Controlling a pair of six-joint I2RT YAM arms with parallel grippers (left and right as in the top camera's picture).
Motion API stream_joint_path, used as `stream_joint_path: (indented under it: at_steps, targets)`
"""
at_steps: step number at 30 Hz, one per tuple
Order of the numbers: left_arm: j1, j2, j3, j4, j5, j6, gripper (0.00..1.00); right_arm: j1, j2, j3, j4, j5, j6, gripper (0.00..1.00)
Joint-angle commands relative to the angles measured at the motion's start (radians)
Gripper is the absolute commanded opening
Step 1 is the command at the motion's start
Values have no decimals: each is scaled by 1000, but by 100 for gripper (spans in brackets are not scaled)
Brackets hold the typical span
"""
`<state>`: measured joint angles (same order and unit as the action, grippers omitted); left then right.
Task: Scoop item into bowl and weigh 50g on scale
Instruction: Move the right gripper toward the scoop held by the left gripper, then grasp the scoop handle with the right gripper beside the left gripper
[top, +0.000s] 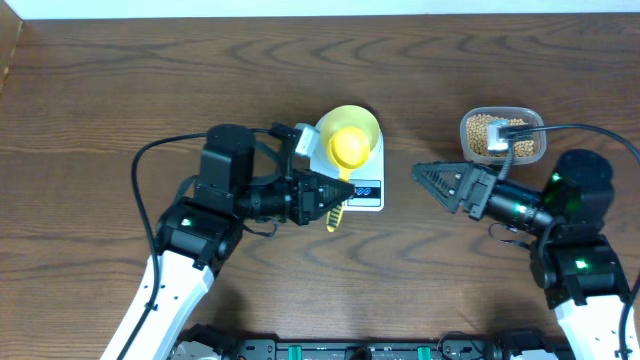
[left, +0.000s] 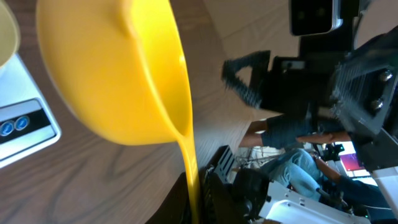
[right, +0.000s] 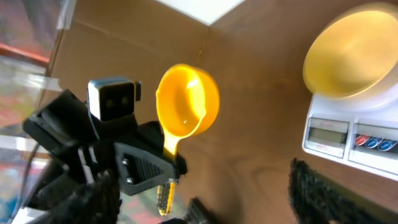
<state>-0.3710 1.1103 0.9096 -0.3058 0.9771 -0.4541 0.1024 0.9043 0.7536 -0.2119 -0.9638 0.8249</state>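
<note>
At a dark wood table (top: 100, 100), the left gripper (top: 335, 193) is clenched on the handle of a bright yellow scoop (top: 349, 147), holding it out toward the centre; seen from overhead, the scoop's cup lines up over the pale yellow bowl (top: 370, 124), which sits on the round platform of the white scale (top: 375, 172). The right wrist camera shows the scoop held about level, its open mouth facing up and its handle running into the left gripper's fingers. The scale's display and three buttons face the near edge of the table; the reading is too small to make out. Just right of the scale, the right gripper (top: 425, 178) points back at it with its jaws spread wide and nothing between them. Farther right, near the right arm's wrist, the clear container (top: 530, 120) holds the tan beans (top: 482, 135) – a full layer across its floor; whether any beans lie in the bowl cannot be told.
</note>
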Motion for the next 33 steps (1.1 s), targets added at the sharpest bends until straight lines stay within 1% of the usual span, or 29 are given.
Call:
stream_joint_path:
  at_steps: [1,6,8,12,16,21,25,28,30,33]
  targets:
    - [-48,16,24,38,-33,-55,8,57,21,16,10,38,122,81]
    - [-93,19,24,82,-35,-83,7,109,43,16,56,56,152,79]
    - [-103,19,24,84,-47,-97,7,126,46,16,77,67,160,77]
    - [-123,19,24,105,-51,-134,7,153,46,16,79,115,207,67]
    - [-155,19,24,143,-55,-162,7,178,47,16,82,158,227,64]
    - [-185,19,24,165,-69,-162,7,200,47,16,83,193,244,59]
    - [-185,19,24,166,-74,-162,7,200,47,16,89,203,244,52]
    - [-185,19,24,166,-74,-162,7,200,47,16,97,204,245,45]
    - [-185,19,24,166,-74,-162,7,200,47,16,97,206,245,38]
    - [-185,19,24,166,-74,-162,7,200,47,16,97,206,245,32]
